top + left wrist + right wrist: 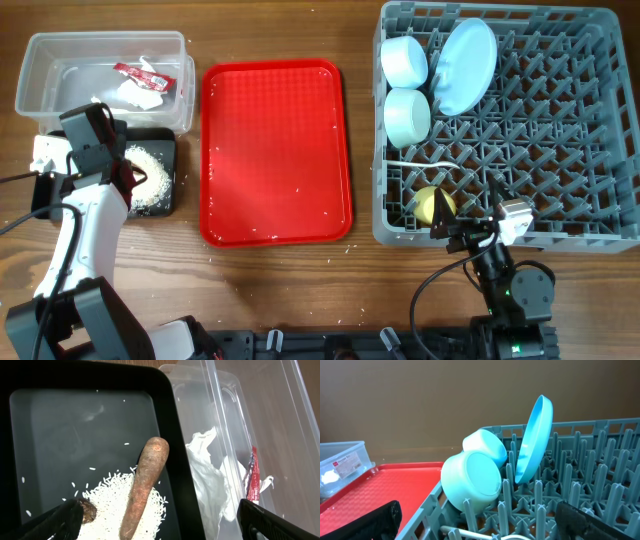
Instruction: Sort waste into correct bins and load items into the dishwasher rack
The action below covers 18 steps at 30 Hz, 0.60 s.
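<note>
My left gripper (125, 172) hangs open over the black tray (60, 420), its fingers (55, 522) spread wide around nothing. In the tray lie a brown stick-shaped food piece (145, 487), white rice crumbs (110, 497) and a small dark lump (89, 510). Beside it, the clear tub (100, 40) holds crumpled white paper (207, 480) and a red-and-white wrapper (253, 477). The grey rack (600, 240) carries a pale blue bowl (403, 60), a pale green bowl (470, 480), a blue plate (536, 435) on edge, a white spoon (430, 165) and a yellow cup (435, 205). My right gripper (468, 228) is open and empty at the rack's front edge.
A large red serving tray (275, 150) lies between the bins and the rack, with a few white crumbs scattered on it. Cables trail along the table's front edge by both arm bases.
</note>
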Available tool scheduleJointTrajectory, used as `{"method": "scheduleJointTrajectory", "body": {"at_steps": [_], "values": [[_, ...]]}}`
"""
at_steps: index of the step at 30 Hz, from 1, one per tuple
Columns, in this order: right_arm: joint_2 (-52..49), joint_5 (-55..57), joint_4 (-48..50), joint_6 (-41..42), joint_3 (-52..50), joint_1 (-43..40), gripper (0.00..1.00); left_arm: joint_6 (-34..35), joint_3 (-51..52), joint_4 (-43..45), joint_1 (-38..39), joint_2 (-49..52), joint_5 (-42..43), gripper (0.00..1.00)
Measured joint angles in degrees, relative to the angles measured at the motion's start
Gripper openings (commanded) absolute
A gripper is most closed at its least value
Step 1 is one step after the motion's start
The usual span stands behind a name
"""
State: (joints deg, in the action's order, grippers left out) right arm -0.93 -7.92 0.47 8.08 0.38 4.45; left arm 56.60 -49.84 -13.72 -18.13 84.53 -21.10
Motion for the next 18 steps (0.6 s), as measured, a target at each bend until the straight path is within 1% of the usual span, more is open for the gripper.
{"method": "scheduleJointTrajectory", "body": {"at_steps": [18], "values": [[0.0,0.0,0.0,0.7,0.0,0.0,1.0,0.0,0.0,-0.2,0.0,0.0,0.0,1.0]]}}
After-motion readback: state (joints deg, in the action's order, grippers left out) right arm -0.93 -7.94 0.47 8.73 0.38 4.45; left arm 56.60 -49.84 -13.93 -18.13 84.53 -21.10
